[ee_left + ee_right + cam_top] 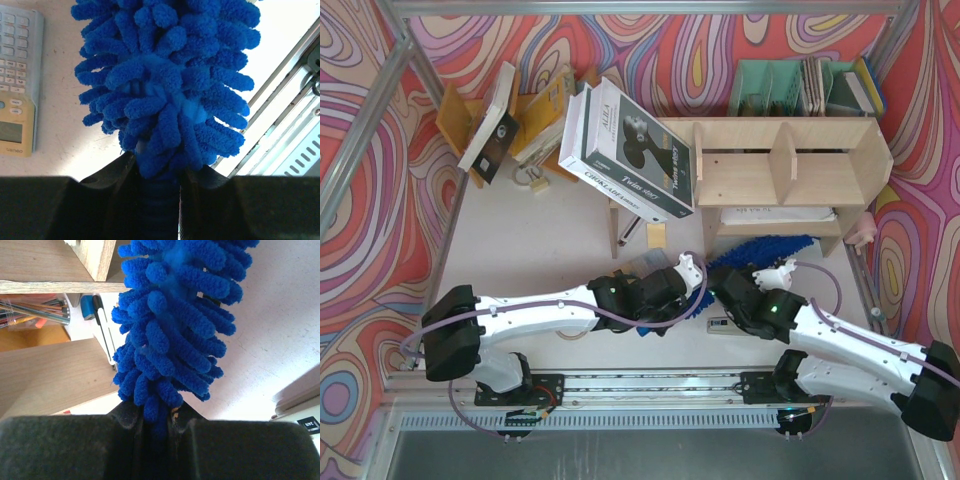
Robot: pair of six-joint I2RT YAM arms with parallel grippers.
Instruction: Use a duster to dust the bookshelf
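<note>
You're looking down from above and behind the arms (540,315) at the whole table (520,250). Each wrist camera peers along its own fingers (107,177), very close on the duster (165,75), which all three views share.

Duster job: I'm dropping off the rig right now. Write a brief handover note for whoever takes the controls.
Left gripper: shut on the duster.
Right gripper: shut on it too, further along toward the shelf.
Duster: held low in front of the bookshelf, fluffy tip by the lower level's front edge; contact not clear.
Done: duster gripped by both arms.
Left: dusting both levels and the top. Mind the books leaning on the shelf's left end and the calculator beside the grippers.
</note>
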